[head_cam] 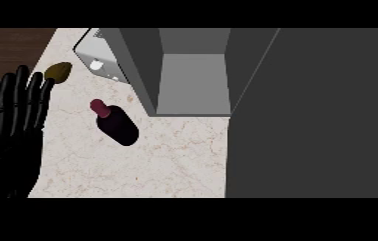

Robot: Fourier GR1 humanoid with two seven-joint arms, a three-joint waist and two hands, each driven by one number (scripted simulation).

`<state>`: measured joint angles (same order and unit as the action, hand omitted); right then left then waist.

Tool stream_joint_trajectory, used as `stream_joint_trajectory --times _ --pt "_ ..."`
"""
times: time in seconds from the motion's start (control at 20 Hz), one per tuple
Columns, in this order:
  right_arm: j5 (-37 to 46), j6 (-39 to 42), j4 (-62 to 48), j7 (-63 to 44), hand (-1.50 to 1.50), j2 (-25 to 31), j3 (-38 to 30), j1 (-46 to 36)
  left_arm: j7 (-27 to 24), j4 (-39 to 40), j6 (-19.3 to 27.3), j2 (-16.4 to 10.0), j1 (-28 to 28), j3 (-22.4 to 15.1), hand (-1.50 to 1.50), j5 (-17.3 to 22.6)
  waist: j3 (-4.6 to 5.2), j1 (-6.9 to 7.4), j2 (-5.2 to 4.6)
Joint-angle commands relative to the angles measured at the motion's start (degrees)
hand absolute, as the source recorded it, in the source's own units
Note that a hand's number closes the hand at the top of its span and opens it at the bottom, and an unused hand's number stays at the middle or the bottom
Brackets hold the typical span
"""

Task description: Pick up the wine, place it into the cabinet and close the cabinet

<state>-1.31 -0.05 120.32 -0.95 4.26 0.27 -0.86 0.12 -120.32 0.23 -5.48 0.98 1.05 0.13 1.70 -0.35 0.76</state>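
Observation:
A dark wine bottle (115, 123) with a maroon cap stands on the pale marble counter (148, 165), left of the cabinet. The grey cabinet (193, 80) is open, its inside bare, and its dark door (303, 115) swings out across the right side of the view. My left hand (22, 115) rests at the left edge, open with fingers straight and pointing up, apart from the bottle. My right hand does not show.
A small olive-brown object (58, 71) lies near the left hand's fingertips. A silver appliance (97, 56) stands at the back, left of the cabinet. Dark wood (26, 40) shows beyond the counter's far left edge.

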Motion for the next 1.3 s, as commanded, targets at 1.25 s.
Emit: stream_joint_trajectory --times 1.25 --pt "3.19 -3.38 32.99 -28.38 -1.50 -1.05 21.54 13.63 21.78 23.01 -39.82 -32.74 -18.27 6.91 -1.50 72.88 -1.66 -0.53 -0.62"
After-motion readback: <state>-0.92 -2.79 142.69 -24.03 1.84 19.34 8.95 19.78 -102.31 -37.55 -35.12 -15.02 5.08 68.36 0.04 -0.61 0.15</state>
